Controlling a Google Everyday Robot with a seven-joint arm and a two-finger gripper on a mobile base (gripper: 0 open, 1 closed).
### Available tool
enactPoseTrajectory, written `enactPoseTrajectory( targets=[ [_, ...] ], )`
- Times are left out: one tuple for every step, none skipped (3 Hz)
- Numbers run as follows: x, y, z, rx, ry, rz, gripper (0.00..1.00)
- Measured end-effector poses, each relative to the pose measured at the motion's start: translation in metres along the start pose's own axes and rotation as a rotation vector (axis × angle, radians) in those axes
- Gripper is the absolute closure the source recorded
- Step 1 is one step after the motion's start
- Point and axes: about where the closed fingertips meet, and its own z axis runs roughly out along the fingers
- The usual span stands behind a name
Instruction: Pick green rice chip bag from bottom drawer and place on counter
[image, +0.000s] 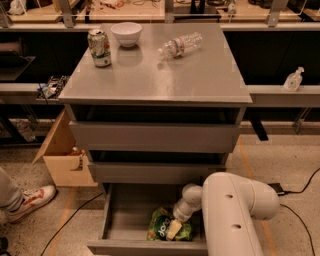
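The bottom drawer (125, 220) is pulled open at the foot of the grey cabinet. The green rice chip bag (161, 229) lies inside it near the front right, bright green with a dark round patch. My gripper (174, 229) reaches down into the drawer from the white arm (235, 210) and sits right on the bag's right side, a pale fingertip (173, 230) touching it. The counter (155, 75) is the broad grey metal top above.
On the counter stand a green-and-white can (99, 47), a white bowl (126, 34) and a clear plastic bottle (181, 45) lying on its side. A cardboard box (62, 157) sits left of the cabinet. A person's shoe (27, 200) is at left. Cables run over the floor.
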Motion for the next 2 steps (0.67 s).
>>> enactPoseTrajectory(
  targets=[
    [0.0045,0.0020,0.0025,-0.010,-0.001,0.007,0.18],
    [0.0068,0.0031,0.0046,-0.019,-0.003,0.012,0.41]
  ],
)
